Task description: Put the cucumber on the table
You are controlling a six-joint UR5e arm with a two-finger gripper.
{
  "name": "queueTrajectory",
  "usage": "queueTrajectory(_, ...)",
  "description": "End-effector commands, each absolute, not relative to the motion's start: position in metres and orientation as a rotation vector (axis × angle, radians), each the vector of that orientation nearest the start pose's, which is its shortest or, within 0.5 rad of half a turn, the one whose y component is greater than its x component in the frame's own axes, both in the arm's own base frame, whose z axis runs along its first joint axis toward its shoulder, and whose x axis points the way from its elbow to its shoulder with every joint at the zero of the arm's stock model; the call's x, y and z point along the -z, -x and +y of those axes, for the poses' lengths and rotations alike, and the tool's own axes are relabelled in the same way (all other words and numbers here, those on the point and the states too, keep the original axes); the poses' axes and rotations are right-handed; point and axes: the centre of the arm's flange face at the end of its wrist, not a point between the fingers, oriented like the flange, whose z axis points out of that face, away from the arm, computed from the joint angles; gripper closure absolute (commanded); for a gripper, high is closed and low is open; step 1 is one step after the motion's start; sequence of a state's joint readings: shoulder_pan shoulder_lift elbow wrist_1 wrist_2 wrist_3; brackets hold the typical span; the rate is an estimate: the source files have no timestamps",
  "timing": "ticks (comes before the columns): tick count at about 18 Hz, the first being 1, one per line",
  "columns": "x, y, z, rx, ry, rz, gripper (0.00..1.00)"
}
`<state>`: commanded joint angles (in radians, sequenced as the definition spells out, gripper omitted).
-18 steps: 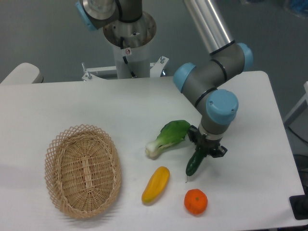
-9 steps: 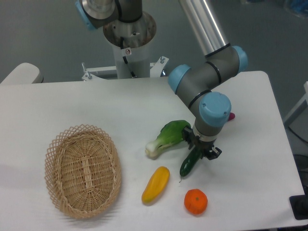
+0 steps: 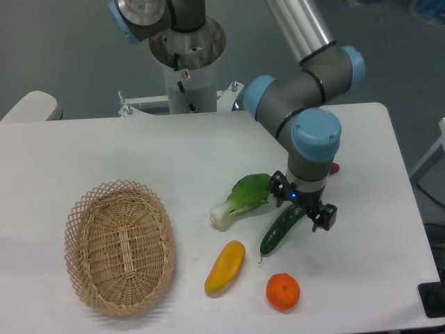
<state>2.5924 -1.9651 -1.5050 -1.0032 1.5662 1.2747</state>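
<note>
You see the claw now released and lifted, the dark green bumpy cucumber left lying on the white counter: placement looks complete.

The arm reaches down from the upper middle of the view, its grey links bent at blue-capped joints, with the wrist pointing straight down. The hand hangs low over the surface, its two dark fingers spread apart and gripping nothing.
</note>
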Motion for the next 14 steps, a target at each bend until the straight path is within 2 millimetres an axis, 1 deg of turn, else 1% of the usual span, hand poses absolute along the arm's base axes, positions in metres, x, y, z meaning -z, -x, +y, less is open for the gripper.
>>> queueTrajectory(1, -0.370, 0.490, 0.455, -0.356, 2.985, 0.383, 0.00)
queueTrajectory(3, -0.391, 0.494, 0.447, -0.402, 2.970, 0.377, 0.00)
queueTrajectory(4, -0.398, 0.500, 0.440, -0.416, 2.968, 0.386, 0.00)
queueTrajectory(5, -0.406, 0.509, 0.425, -0.415, 2.977, 0.412, 0.00)
queueTrajectory(6, -0.411, 0.513, 0.413, -0.401, 2.986, 0.469, 0.00)
queueTrajectory(7, -0.414, 0.518, 0.401, -0.392, 2.988, 0.541, 0.00)
queueTrajectory(9, -0.411, 0.531, 0.381, -0.371, 2.993, 0.658, 0.00)
queueTrajectory(12, -0.415, 0.544, 0.348, -0.352, 2.993, 0.772, 0.00)
queueTrajectory(14, -0.412, 0.550, 0.334, -0.322, 2.982, 0.878, 0.00)
